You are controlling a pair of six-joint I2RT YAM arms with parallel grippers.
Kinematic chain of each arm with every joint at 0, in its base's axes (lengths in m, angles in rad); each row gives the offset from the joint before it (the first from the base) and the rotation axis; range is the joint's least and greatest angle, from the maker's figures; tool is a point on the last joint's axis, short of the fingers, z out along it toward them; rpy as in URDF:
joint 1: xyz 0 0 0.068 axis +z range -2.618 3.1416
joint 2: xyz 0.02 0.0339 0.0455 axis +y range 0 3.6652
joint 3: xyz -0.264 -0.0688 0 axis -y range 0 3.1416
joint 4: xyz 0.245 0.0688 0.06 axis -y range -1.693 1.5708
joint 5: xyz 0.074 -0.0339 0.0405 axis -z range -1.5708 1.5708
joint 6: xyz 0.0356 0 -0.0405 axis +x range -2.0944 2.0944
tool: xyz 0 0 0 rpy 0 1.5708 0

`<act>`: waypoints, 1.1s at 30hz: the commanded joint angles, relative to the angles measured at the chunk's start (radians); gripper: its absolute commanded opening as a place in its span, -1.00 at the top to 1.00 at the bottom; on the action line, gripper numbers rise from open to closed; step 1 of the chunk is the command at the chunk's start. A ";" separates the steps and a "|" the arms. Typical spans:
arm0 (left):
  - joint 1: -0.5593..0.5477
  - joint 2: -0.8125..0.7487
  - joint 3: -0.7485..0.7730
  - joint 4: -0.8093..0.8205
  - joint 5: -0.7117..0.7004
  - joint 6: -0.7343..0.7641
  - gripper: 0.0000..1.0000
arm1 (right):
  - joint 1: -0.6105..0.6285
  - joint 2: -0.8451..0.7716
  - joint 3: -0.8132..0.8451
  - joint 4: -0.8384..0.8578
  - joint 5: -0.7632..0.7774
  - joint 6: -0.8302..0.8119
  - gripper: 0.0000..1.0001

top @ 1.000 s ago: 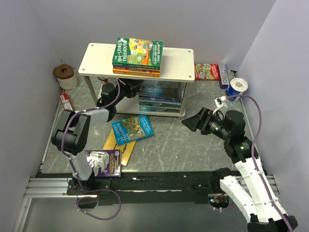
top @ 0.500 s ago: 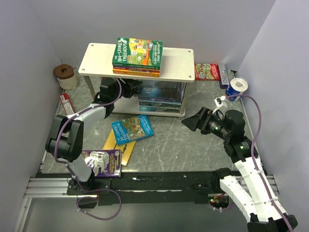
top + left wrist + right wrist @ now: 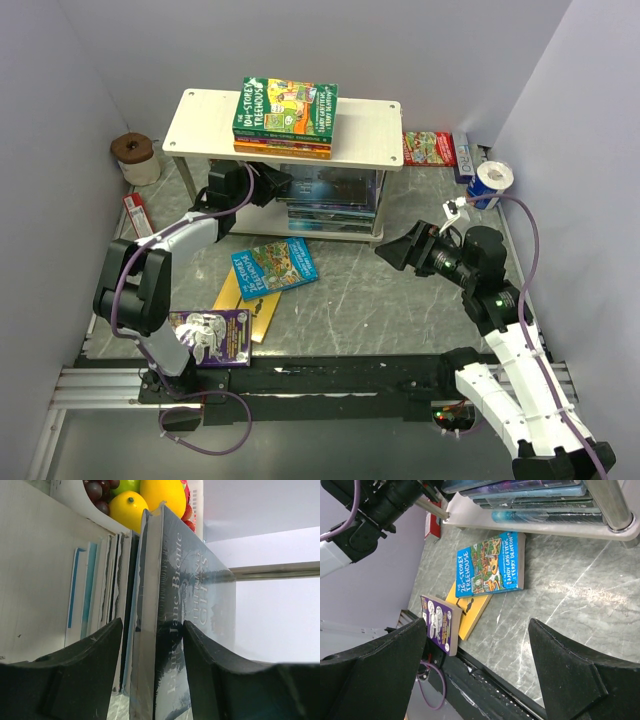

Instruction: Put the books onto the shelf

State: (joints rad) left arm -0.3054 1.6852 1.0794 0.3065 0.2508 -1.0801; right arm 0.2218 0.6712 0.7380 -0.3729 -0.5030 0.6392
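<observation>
Dark book (image 3: 195, 630) straddled by left claw (image 3: 152, 626) in the shelf (image 3: 370, 125)
Pinching cannot be told; right claw (image 3: 477, 622) is spread, near right.

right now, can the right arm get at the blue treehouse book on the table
Probably yes: the blue Treehouse book lies flat on the table, nothing between it and the right end effector, which is open and faces it.
</observation>
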 commanded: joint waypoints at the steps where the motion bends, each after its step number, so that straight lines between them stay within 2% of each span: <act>1: -0.040 -0.007 0.065 -0.041 -0.004 0.121 -0.11 | -0.007 -0.004 -0.011 0.042 -0.002 0.002 -0.79; 7: -0.058 -0.035 0.056 -0.026 0.001 0.105 -0.11 | -0.007 -0.001 -0.011 0.046 -0.003 0.004 -0.79; 17: -0.041 -0.241 -0.047 0.009 -0.067 0.097 -0.16 | -0.009 0.005 -0.006 0.046 -0.003 0.002 -0.79; 26: -0.006 -0.324 -0.090 -0.004 -0.100 0.082 -0.20 | -0.009 0.002 -0.003 0.045 -0.003 -0.003 -0.79; 32: 0.032 -0.429 -0.219 0.022 -0.117 0.031 -0.16 | -0.009 -0.013 0.009 0.016 0.037 -0.032 -0.79; 33: 0.032 -0.443 -0.232 0.034 -0.122 0.026 -0.10 | -0.007 -0.013 0.011 0.012 0.044 -0.033 -0.79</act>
State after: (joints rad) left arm -0.2863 1.3468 0.8902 0.1921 0.1768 -1.0740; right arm 0.2218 0.6758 0.7250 -0.3660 -0.4965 0.6334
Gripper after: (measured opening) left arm 0.587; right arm 0.896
